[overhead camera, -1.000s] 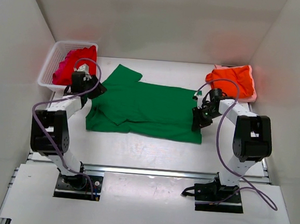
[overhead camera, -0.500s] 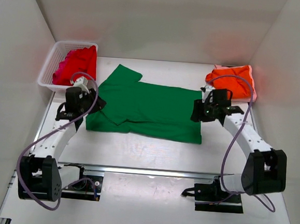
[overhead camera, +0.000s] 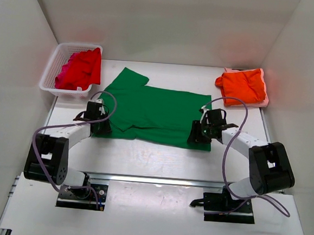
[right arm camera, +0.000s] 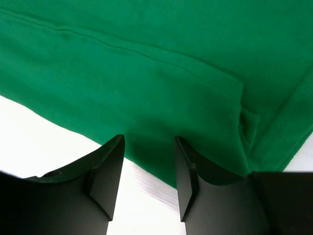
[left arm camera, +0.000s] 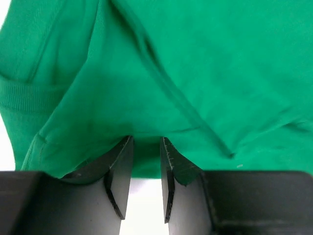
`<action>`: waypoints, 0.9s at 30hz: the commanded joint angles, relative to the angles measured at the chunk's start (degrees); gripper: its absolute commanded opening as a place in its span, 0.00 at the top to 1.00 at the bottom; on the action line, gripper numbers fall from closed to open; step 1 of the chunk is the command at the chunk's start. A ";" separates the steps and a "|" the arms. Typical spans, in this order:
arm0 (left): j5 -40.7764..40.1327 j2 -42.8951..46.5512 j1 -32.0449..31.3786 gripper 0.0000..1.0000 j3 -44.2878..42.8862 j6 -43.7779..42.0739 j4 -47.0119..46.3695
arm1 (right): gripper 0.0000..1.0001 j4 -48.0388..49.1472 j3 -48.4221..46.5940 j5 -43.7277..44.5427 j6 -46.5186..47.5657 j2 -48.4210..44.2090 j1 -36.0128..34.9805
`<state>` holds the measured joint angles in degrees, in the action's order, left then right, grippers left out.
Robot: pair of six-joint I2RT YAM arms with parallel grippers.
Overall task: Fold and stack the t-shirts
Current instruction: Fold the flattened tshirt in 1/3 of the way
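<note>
The left tool (left arm camera: 145,142) is down at the bench (overhead camera: 143,154) with its tips at the near hem of the bright green t-shirt (overhead camera: 157,109), which lies spread flat ahead of it and reaches across to the right tool (right arm camera: 149,139). The left tool's jaws stand a narrow way apart; green cloth shows in the gap at the tips and white bench behind it, and folds of the hem sit against the outer sides of its fingers (left arm camera: 117,171) (whether the cloth is actually pinched cannot be told). The right tool is low at the shirt's other near corner, its jaws wider apart, the hem's edge running across the gap just behind its fingertips (right arm camera: 105,166) with green cloth beneath them; nothing is gripped there. One sleeve of the green shirt is folded in over the body just beyond the left tool. Well beyond the right tool, at the far right of the bench, lies a folded orange t-shirt (overhead camera: 244,86). Beyond the left tool stands a white lattice basket (overhead camera: 55,60) holding a red t-shirt (overhead camera: 85,65) and a magenta one (overhead camera: 62,80), both crumpled.
</note>
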<state>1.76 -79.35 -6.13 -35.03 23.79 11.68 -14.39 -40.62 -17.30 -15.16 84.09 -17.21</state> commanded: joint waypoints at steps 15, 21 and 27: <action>0.17 -5.46 -12.57 0.75 -4.61 -7.27 24.88 | 0.65 -13.81 5.90 -0.28 1.00 -4.11 3.15; 13.36 -8.37 -11.01 0.81 -7.07 -10.95 36.47 | 0.64 -20.05 3.62 -0.53 3.73 -5.43 5.26; 11.69 4.71 -7.24 0.84 -7.94 -11.92 42.18 | 0.64 -26.46 -2.70 1.29 6.80 -5.87 7.72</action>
<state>11.55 -81.60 -15.90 -41.98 13.89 46.61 -34.06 -39.66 -18.74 -11.68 78.76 -10.68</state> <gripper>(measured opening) 0.173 0.357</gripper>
